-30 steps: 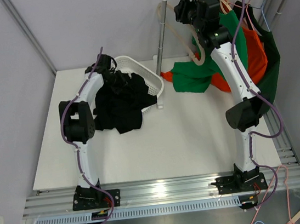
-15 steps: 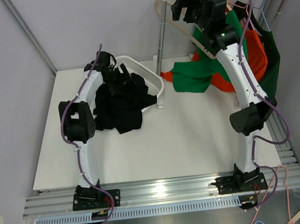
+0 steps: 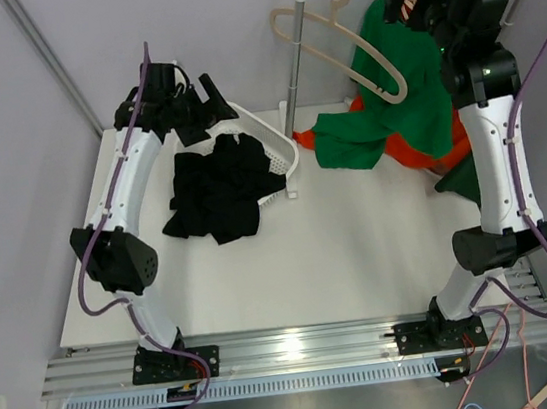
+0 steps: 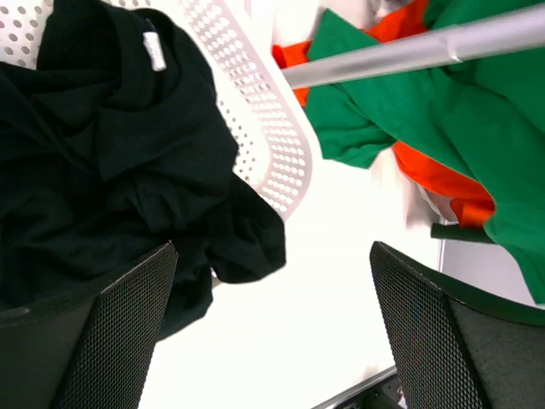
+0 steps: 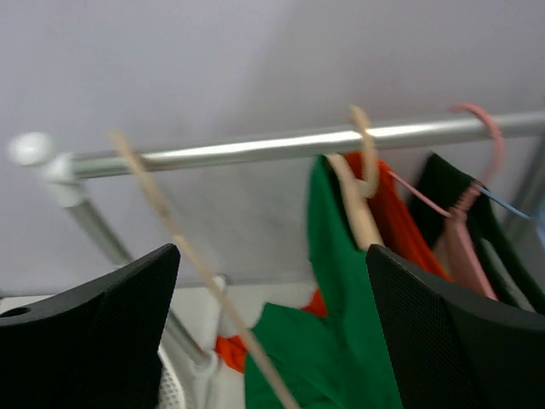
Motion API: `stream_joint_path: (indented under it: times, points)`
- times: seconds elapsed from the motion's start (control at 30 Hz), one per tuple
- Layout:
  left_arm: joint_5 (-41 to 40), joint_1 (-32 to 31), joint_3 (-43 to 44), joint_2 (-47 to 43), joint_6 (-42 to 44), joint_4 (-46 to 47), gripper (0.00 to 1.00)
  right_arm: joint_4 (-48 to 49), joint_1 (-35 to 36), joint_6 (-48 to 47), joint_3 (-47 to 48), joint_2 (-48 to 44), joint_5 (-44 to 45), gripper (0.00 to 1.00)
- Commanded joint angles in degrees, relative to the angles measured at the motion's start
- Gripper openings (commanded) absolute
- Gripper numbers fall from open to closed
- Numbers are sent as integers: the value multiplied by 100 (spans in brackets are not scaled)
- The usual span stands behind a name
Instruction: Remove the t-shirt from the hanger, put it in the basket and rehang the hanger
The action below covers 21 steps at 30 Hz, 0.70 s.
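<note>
The black t-shirt (image 3: 216, 187) lay crumpled, half inside the white perforated basket (image 3: 281, 143) and half spilled over its rim onto the table (image 3: 361, 253). It was on no hanger, so the removal looked done. The left gripper (image 4: 272, 251) hung over it with jaws wide apart and empty, a pose that suited a drop-off. The right gripper (image 5: 272, 249), equally spread and holding nothing, sat high by the clothes rail (image 5: 281, 145), near a bare beige hanger (image 3: 338, 40) hanging askew, likely the shirt's own. A green t-shirt (image 3: 408, 76) and an orange garment (image 3: 438, 152) hung alongside. The table was plain matte white, and the walls were pale lilac with aluminium framing.
</note>
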Motion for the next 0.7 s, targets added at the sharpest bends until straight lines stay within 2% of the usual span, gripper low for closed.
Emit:
stream_joint_path:
  times: [0.0,0.03,0.13,0.3,0.5,0.57,0.63,0.67]
  points:
    - [-181,-280,-330,-655,130,-86,99,-1059,-718,198,235,373,-488,95]
    - [-269,-350,-376,-769,156,-76,100,-1096,-1050,259,245,408,-681,93]
    - [-585,-649,-481,-1156,244,-111,100,-1166,-1307,199,402,654,-1227,92]
    - [-1008,-1115,-762,-1657,315,55,99,-1272,-1379,67,1000,1261,-1465,91]
    - [-1210,-1353,-798,-1957,420,284,100,-746,-1423,40,983,1481,-1659,91]
    - [-1219,-1379,-780,-1939,438,275,99,-796,-1423,58,1140,1612,-1598,86]
    - [-1289,-1431,-780,-1930,464,258,100,-1024,-1423,145,1334,1744,-1545,76]
    - [-1307,-1458,-780,-1913,473,249,99,-1226,-1423,154,1370,1736,-1527,76]
